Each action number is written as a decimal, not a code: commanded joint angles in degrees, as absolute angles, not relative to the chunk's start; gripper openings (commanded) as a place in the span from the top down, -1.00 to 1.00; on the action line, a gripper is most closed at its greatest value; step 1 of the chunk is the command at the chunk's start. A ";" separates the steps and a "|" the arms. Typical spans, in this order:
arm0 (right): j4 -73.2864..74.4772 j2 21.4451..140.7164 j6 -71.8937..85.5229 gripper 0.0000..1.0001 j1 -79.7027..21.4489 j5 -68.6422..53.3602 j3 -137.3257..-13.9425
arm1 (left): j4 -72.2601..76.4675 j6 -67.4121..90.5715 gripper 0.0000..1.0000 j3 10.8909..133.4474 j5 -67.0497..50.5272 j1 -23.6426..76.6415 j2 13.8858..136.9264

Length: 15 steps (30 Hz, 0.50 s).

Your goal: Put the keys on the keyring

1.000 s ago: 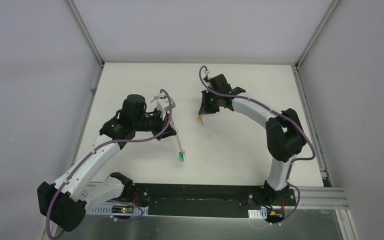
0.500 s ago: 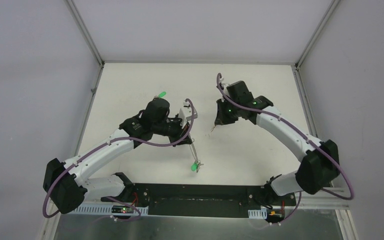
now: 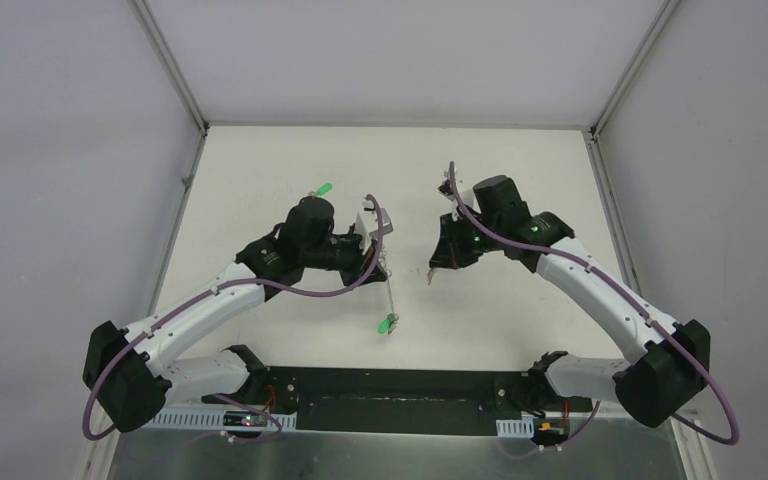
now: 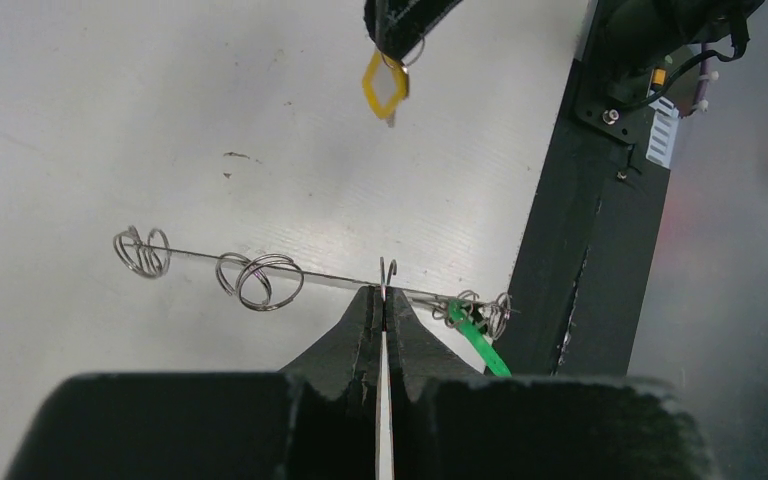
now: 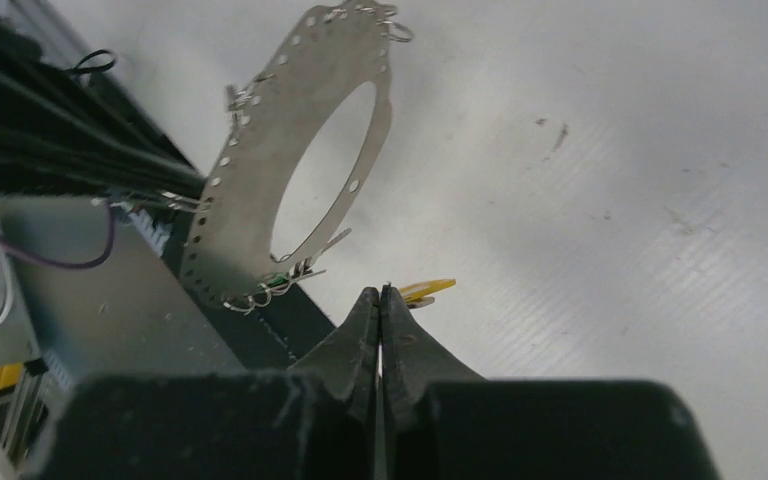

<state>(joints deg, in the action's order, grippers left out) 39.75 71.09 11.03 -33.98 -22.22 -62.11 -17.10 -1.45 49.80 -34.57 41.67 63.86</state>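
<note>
My left gripper (image 3: 382,268) is shut on the rim of the keyring (image 3: 388,300), a thin grey metal loop hanging edge-on above the table, with a green tag (image 3: 386,325) at its lower end. In the left wrist view the gripper (image 4: 382,293) pinches the keyring (image 4: 260,265), which carries small wire rings. My right gripper (image 3: 438,262) is shut on the yellow-tan key (image 3: 429,278), a little right of the keyring and apart from it. The right wrist view shows the gripper (image 5: 379,292), the key (image 5: 426,290) and the keyring (image 5: 290,150). A bright green key (image 3: 324,188) lies on the table behind my left arm.
The black base rail (image 3: 410,385) runs along the near edge, below the hanging keyring; it also shows in the left wrist view (image 4: 580,250). White walls with metal corner posts (image 3: 170,65) close the table's left, right and back sides.
My left gripper carried the keyring to the right, uncovering the green key on the table. My right gripper brought the yellow-tan key right and nearer, close to the keyring.
</note>
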 commanded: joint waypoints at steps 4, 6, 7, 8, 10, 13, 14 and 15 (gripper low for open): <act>36.13 68.25 6.58 1.00 -33.88 -42.41 -63.02 | -12.48 -6.35 1.00 50.22 -37.26 42.10 58.94; 36.36 68.91 5.66 1.00 -34.04 -45.46 -63.90 | -12.40 -6.95 1.00 49.83 -37.44 42.09 58.05; 37.06 69.60 4.84 1.00 -34.15 -47.06 -64.74 | -12.42 -7.21 1.00 49.67 -37.44 42.04 57.63; 38.15 70.39 3.92 1.00 -34.42 -48.40 -65.56 | -12.40 -7.47 1.00 49.54 -37.36 42.09 57.31; 39.83 71.93 2.59 1.00 -35.21 -50.16 -67.18 | -12.41 -7.77 1.00 49.44 -37.35 42.10 56.70; 39.47 72.94 2.84 1.00 -36.85 -50.85 -68.67 | -12.46 -8.23 1.00 49.39 -37.97 42.10 56.05; 39.01 73.00 3.09 1.00 -37.51 -50.57 -69.05 | -12.42 -8.34 1.00 49.39 -38.31 42.06 55.99; 38.73 73.12 3.30 1.00 -38.08 -50.13 -69.43 | -12.46 -8.35 1.00 49.32 -38.66 42.09 55.94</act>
